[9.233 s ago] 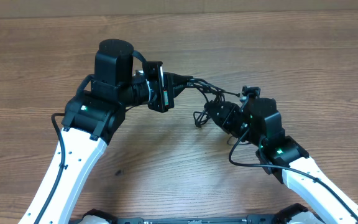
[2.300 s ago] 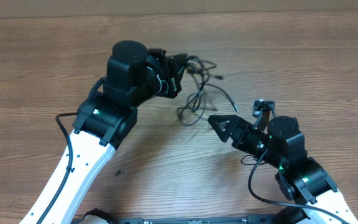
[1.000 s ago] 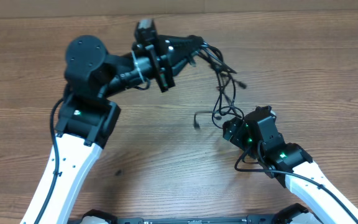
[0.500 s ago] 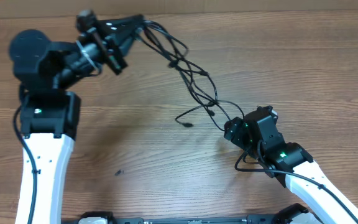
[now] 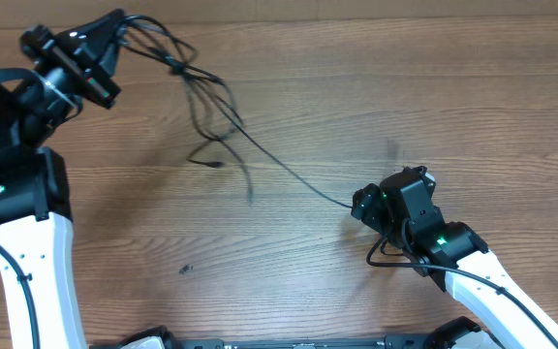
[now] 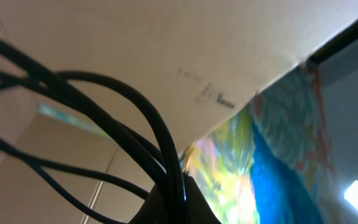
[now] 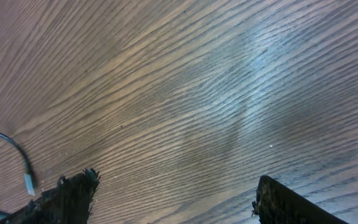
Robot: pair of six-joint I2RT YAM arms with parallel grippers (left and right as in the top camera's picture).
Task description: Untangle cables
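Note:
The cables (image 5: 177,68) are thin black cords gathered in a bunch at the far left of the table. My left gripper (image 5: 114,24) is raised there and shut on them. In the left wrist view the cables (image 6: 123,93) run as dark loops into the left gripper (image 6: 176,194), whose tips are pressed together. Loose strands trail down onto the wood. One long strand stretches diagonally to the right and ends just beside my right gripper (image 5: 360,203). In the right wrist view the right gripper (image 7: 176,182) is open over bare wood, with a plug end (image 7: 27,181) lying outside its left finger.
The wooden table (image 5: 434,107) stretches to the right and back. A cardboard wall (image 6: 166,37) stands behind the left gripper. The right arm's own thick black wire (image 5: 386,254) loops beside its wrist.
My left arm has swung further left and back, dragging the cable bunch with it. One strand has pulled out straight toward the right gripper. The right arm has moved down and sideways.

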